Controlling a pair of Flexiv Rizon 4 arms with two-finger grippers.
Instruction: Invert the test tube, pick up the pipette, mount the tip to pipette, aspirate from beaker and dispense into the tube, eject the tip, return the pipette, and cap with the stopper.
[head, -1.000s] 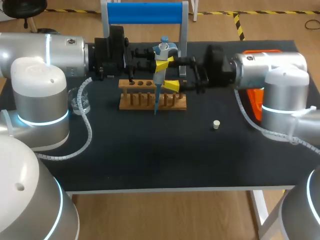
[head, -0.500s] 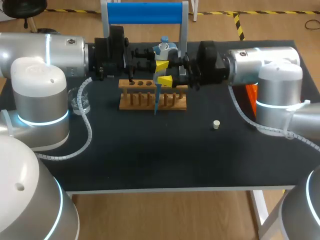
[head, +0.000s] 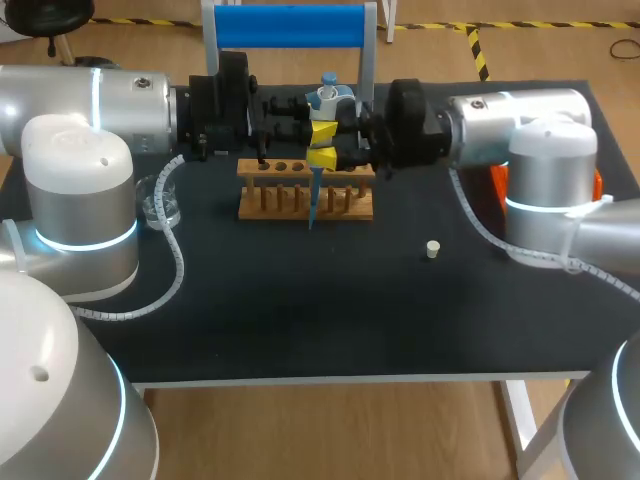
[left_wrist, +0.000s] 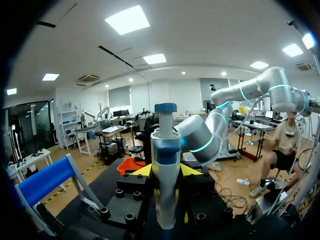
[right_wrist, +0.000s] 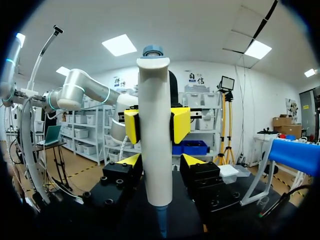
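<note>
The white and blue pipette (head: 322, 110) stands upright over the wooden tube rack (head: 300, 198), its thin blue tip (head: 311, 205) pointing down in front of the rack. My left gripper (head: 317, 127) comes in from the left and is shut on the pipette's body (left_wrist: 166, 175). My right gripper (head: 327, 152) comes in from the right, a little lower, with both yellow fingertips still closing around the pipette (right_wrist: 155, 140). The glass beaker (head: 160, 200) sits at the left beside my left arm. The small white stopper (head: 432, 249) lies on the mat, right of the rack.
A stand with a blue top bar (head: 290, 25) rises at the back behind the grippers. An orange box (head: 499, 184) shows behind my right arm. The black mat (head: 300, 310) stretches bare toward the front edge.
My right arm has moved left up to the pipette and its fingers are closing in from wide open around the body. My left arm and the pipette have stayed put.
</note>
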